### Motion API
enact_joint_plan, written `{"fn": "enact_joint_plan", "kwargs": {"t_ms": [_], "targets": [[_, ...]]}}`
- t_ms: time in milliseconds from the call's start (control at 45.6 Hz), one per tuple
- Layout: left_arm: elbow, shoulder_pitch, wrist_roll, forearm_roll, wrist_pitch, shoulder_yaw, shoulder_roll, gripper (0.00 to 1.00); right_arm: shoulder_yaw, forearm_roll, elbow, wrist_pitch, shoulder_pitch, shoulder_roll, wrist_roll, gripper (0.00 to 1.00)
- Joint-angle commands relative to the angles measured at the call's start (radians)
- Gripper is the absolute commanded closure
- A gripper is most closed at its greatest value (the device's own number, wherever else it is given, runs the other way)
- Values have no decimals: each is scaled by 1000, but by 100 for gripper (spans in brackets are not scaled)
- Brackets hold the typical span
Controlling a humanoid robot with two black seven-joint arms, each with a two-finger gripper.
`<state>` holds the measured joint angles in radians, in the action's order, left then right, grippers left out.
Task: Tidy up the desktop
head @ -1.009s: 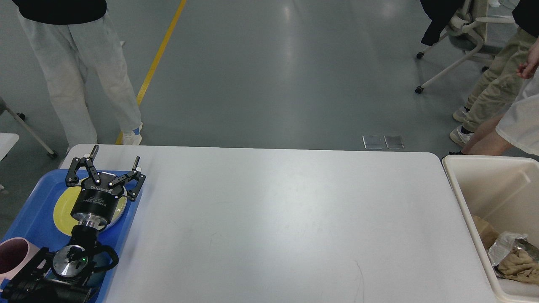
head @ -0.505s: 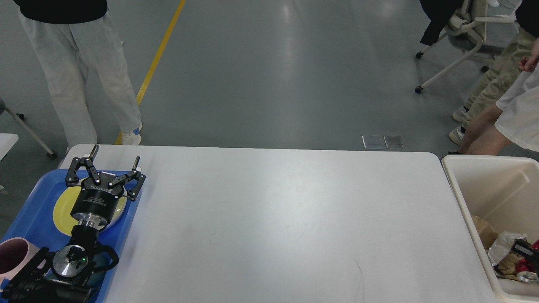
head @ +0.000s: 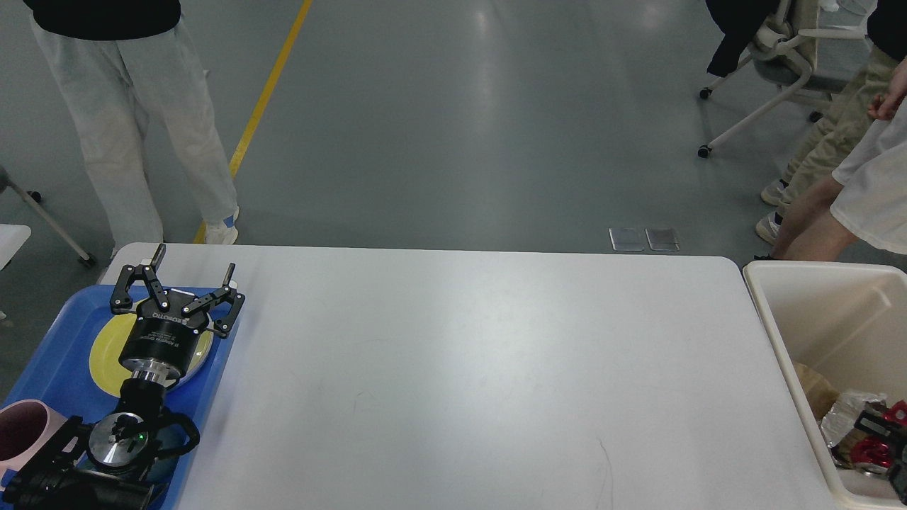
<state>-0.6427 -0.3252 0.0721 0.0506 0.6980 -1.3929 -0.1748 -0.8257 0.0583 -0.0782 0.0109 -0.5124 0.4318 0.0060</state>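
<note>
Head view: white desktop (head: 460, 368) across the middle, cut off at the near edge. Left gripper (head: 193, 269) above the blue tray (head: 53, 350) at the desktop's left end, fingers spread apart, nothing between them, partly hiding a yellow plate (head: 106, 350). Pink cup (head: 20, 433) cropped at the left edge. Right gripper (head: 882, 443) inside the cream bin (head: 815, 312), mostly out of frame; state impossible to tell. Crumpled waste (head: 840, 418) beside it.

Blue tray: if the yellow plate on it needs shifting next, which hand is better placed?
Left. The left hand hangs open directly over the yellow plate, while the right hand, if that dark part is it, sits far across the desktop inside the cream bin.
</note>
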Motion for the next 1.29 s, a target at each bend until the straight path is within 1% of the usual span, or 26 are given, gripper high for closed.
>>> {"fn": "enact_joint_plan", "kwargs": {"t_ms": [0, 219, 307, 417, 483, 548, 614, 724, 812, 877, 965, 1053, 1163, 1206, 1272], "targets": [[0, 0, 0, 0, 0, 0, 0, 3, 0, 0, -3, 3, -3, 4, 0, 0], [0, 0, 0, 0, 0, 0, 0, 3, 5, -2, 5, 11, -20, 21, 3, 0], [0, 0, 0, 0, 0, 0, 0, 3, 58, -5, 0, 9, -53, 41, 5, 0], [0, 0, 0, 0, 0, 0, 0, 4, 327, -3, -12, 1, -110, 61, 9, 0], [0, 0, 0, 0, 0, 0, 0, 4, 529, -2, -28, 0, -135, 74, 12, 0], [0, 0, 0, 0, 0, 0, 0, 3, 762, -2, -78, -2, -175, 97, 22, 0], [0, 0, 0, 0, 0, 0, 0, 3, 1024, 0, -155, -3, -192, 139, 51, 0], [0, 0, 0, 0, 0, 0, 0, 3, 1442, 0, -302, -6, -184, 179, 126, 0], [0, 0, 0, 0, 0, 0, 0, 4, 1692, 5, -428, -15, -147, 173, 140, 0], [0, 0, 0, 0, 0, 0, 0, 4, 1838, 20, -534, -51, -78, 162, 140, 0], [0, 0, 0, 0, 0, 0, 0, 4, 2000, 70, -615, -126, -8, 110, 138, 0], [0, 0, 0, 0, 0, 0, 0, 3, 2163, 210, -646, -221, 57, -7, 140, 0], [0, 0, 0, 0, 0, 0, 0, 3, 2379, 429, -673, -282, 130, -159, 141, 0], [0, 0, 0, 0, 0, 0, 0, 3, 2435, 489, -676, -305, 163, -198, 152, 0], [0, 0, 0, 0, 0, 0, 0, 4, 2462, 515, -672, -357, 195, -220, 186, 0]]}}
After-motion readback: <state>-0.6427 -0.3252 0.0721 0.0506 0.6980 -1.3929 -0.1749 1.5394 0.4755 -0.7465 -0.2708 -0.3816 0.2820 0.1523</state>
